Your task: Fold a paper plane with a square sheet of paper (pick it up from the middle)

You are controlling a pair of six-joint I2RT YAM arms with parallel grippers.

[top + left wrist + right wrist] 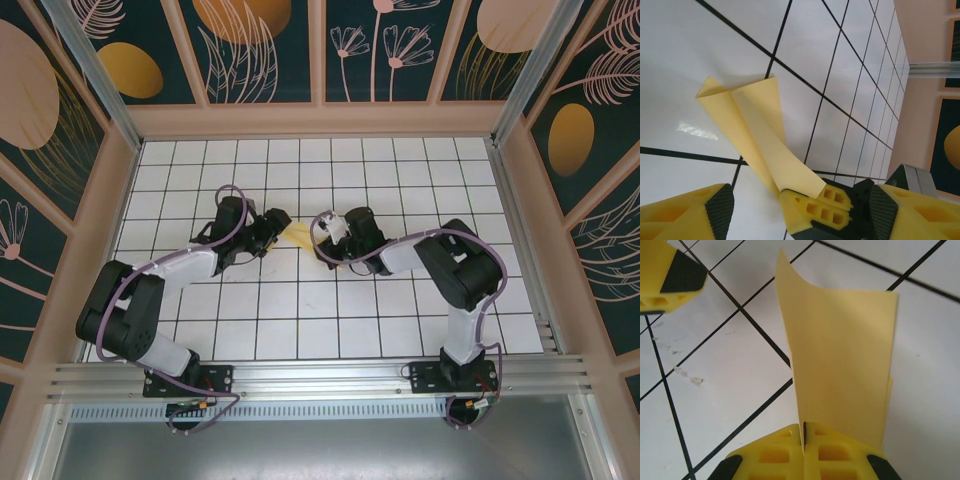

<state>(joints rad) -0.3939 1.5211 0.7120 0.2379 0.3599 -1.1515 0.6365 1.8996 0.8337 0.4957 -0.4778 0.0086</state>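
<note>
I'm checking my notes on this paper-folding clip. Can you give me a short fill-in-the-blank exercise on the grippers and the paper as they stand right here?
1. The right gripper is ____ on the folded paper.
2. The left gripper has its jaws ____ and does not grip the paper.
3. The paper's colour is ____.
4. The table is white with ____ grid lines.

Missing words: shut; open; yellow; black.

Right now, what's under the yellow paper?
White table tiles with black lines lie under the yellow paper. The right pincer pinches its end. The patch directly beneath is covered.
</note>
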